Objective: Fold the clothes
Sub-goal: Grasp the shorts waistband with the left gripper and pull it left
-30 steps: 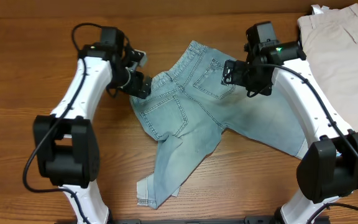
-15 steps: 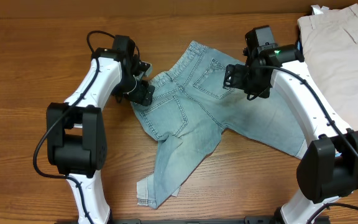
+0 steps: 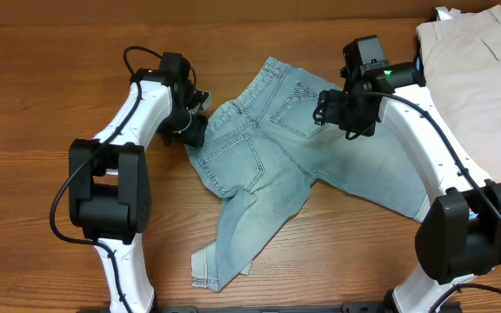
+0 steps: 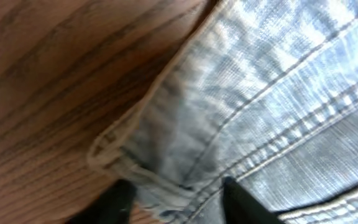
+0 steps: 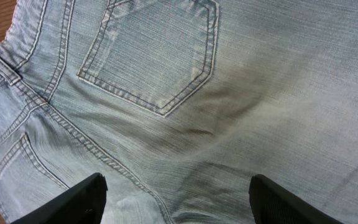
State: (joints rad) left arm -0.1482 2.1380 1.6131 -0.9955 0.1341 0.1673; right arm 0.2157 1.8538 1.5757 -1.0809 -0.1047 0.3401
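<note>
The faded light-blue jeans [image 3: 268,165] lie back side up and crumpled across the middle of the table, legs pointing toward the near edge. My left gripper [image 3: 195,130] sits at the waistband's left corner. In the left wrist view its two black fingers stand on either side of the bunched waistband edge [image 4: 166,180], and the left gripper [image 4: 176,202] is still closing on it. My right gripper [image 3: 339,109] hovers over the seat of the jeans. In the right wrist view the right gripper [image 5: 178,202] stands open and wide, nothing between its fingers, just below a back pocket [image 5: 157,56].
Beige trousers [image 3: 481,78] lie at the far right corner, behind the right arm. Bare wooden table [image 3: 42,104] stretches to the left of the left arm and along the near edge below the jeans' hems [image 3: 207,274].
The left gripper moved down onto the waistband corner and its jaws closed in on it. The right gripper's jaws narrowed slightly; it hardly shifted.
</note>
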